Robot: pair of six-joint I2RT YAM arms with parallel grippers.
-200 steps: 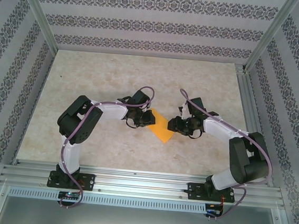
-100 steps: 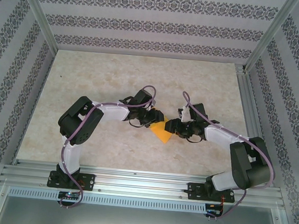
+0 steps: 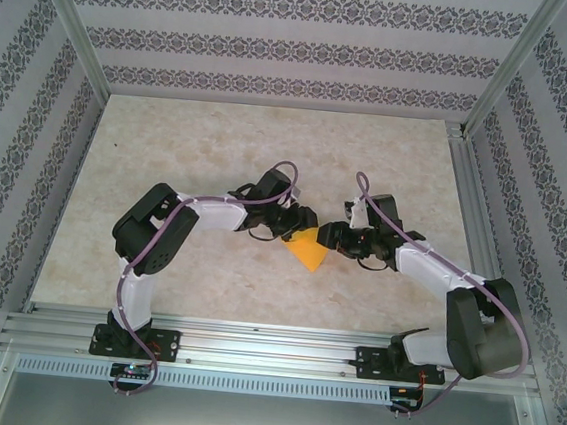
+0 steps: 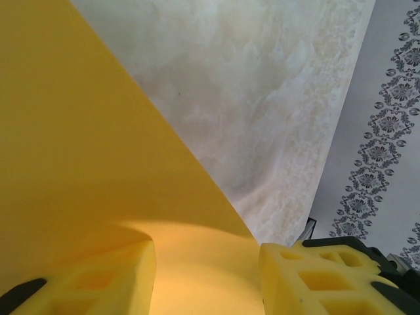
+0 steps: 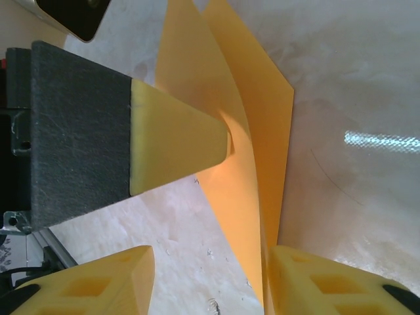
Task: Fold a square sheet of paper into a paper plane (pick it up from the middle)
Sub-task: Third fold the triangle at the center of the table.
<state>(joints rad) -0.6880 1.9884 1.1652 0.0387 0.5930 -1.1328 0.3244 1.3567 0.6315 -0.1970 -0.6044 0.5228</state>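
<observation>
1. The square sheet of paper (image 3: 308,249) lies mid-table (image 3: 169,151), between both arms. From the top camera its upper part is hidden under the grippers, and only the lower corner shows.
2. The left gripper (image 3: 300,224) is at the sheet's upper left. In the left wrist view (image 4: 207,275) the jaws are wide apart, with paper (image 4: 79,131) bulging between them, unclamped. The finger bases are cut off at the frame bottom.
3. The right gripper (image 3: 333,235) is at the sheet's right. In the right wrist view (image 5: 210,282) the jaws are apart. The sheet (image 5: 259,131) is raised and bent into two layers, its edge running down beside one finger (image 5: 328,282); whether they touch is unclear.
4. A left-arm fingertip (image 5: 177,141) presses the sheet from the side.
</observation>
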